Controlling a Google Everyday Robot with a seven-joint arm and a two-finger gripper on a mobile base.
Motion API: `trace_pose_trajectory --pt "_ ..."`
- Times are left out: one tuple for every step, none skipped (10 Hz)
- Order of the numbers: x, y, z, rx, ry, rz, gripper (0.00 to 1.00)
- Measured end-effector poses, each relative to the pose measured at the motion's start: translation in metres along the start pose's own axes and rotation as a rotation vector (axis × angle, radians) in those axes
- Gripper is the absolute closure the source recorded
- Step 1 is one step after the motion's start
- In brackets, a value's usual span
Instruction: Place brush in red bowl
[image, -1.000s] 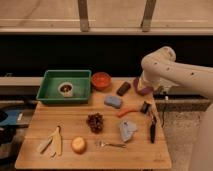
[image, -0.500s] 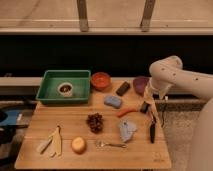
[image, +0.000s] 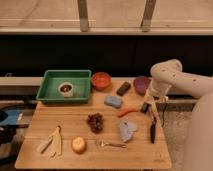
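Brush (image: 152, 129) lies near-to-far along the table's (image: 42, 122) right edge. The gripper (image: 151, 102) hovers at its far tip, and I can't tell its grip. An orange tool (image: 127, 112) and a blue sponge (image: 113, 101) lie between the brush and the red bowl (image: 101, 80).

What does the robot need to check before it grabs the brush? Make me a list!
1. Brush easy to find: the brush lies uncovered on the right side of the table. Ok.
2. Gripper close enough: the gripper hangs over the brush's far end. Ok.
3. Brush held: it lies flat on the table, but I can't tell the grip.
4. No mix-up: the orange-handled tool has its black head right beside the brush's far end. Not ok.
5. Red bowl uncovered, next to the green tray. Ok.
6. Red bowl empty inside. Ok.
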Motion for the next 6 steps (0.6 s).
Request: trace_pose_trajectory --pt "0.001 -0.001 -0.001 0.004 0.000 -0.006 0.40" --pt "0.003 0.004 0.000 0.007 0.007 -0.040 0.40" --pt "0.008 0.013 0.003 0.006 0.025 -0.069 0.40" --pt "0.015 0.022 0.011 -0.001 0.051 -0.087 0.40" --pt "0.020 0.020 0.014 -0.002 0.063 -0.093 0.40" --pt "0.027 0.017 0.017 -0.005 0.076 -0.095 0.40"
